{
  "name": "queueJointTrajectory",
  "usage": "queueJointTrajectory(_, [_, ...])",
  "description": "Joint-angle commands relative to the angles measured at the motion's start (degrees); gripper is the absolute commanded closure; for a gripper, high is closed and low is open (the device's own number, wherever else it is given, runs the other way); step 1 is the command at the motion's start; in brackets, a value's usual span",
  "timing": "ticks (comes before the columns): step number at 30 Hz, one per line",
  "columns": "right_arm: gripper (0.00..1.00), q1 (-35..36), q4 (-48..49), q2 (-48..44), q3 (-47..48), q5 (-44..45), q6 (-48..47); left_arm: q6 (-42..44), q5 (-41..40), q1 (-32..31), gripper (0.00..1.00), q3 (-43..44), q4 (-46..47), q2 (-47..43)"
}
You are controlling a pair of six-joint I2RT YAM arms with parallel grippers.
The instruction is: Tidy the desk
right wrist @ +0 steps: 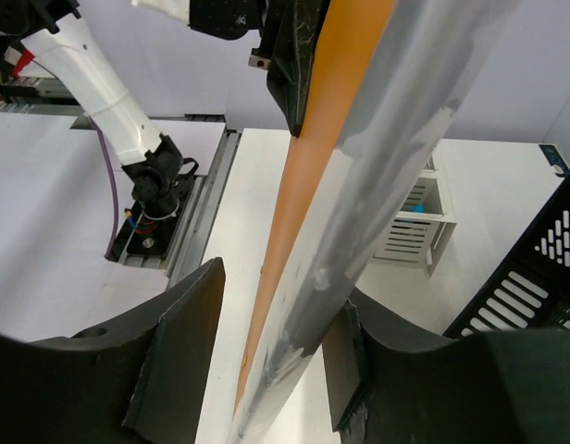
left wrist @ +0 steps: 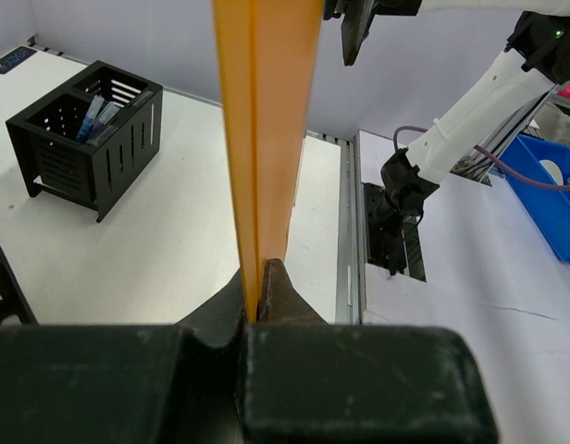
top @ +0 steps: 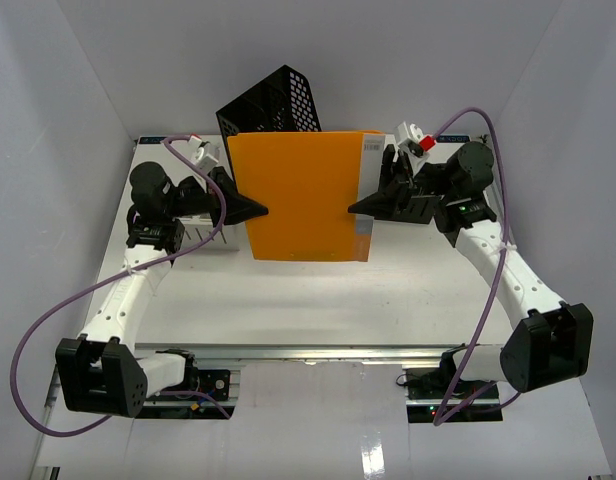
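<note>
An orange folder (top: 298,195) hangs edge-on above the white desk (top: 318,300), with a grey-white booklet (top: 366,190) against its right side. My left gripper (top: 260,209) is shut on the folder's left edge, and in the left wrist view the orange sheets (left wrist: 266,139) are pinched between the left gripper's (left wrist: 257,282) tips. My right gripper (top: 354,208) is at the right edge. In the right wrist view the right gripper (right wrist: 280,296) stands open around the orange folder (right wrist: 313,185) and grey booklet (right wrist: 396,139). There is a gap on its left side.
A black mesh file holder (top: 273,100) stands tilted behind the folder. A black pen organizer (left wrist: 86,139) sits on the desk and a white slotted organizer (right wrist: 415,222) beside the mesh holder (right wrist: 535,277). A blue bin (left wrist: 553,194) lies off the desk.
</note>
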Motion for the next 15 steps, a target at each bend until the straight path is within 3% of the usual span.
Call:
queueJointTrajectory(1, [0.50,-0.1,-13.9,-0.1,5.9,-1.4,-14.9,4.0,-1.2,-0.1,1.00,2.6,-3.1,-1.5])
queueJointTrajectory(4, [0.50,-0.2,-26.6,0.3,9.8,1.4,-23.0,4.3,-1.4,-0.1,1.00,2.9,-3.7,-1.3])
queueJointTrajectory(15, [0.61,0.0,-38.6,2.7,14.9,6.3,-30.5,9.1,-4.0,-0.7,1.00,4.4,-9.3,-0.9])
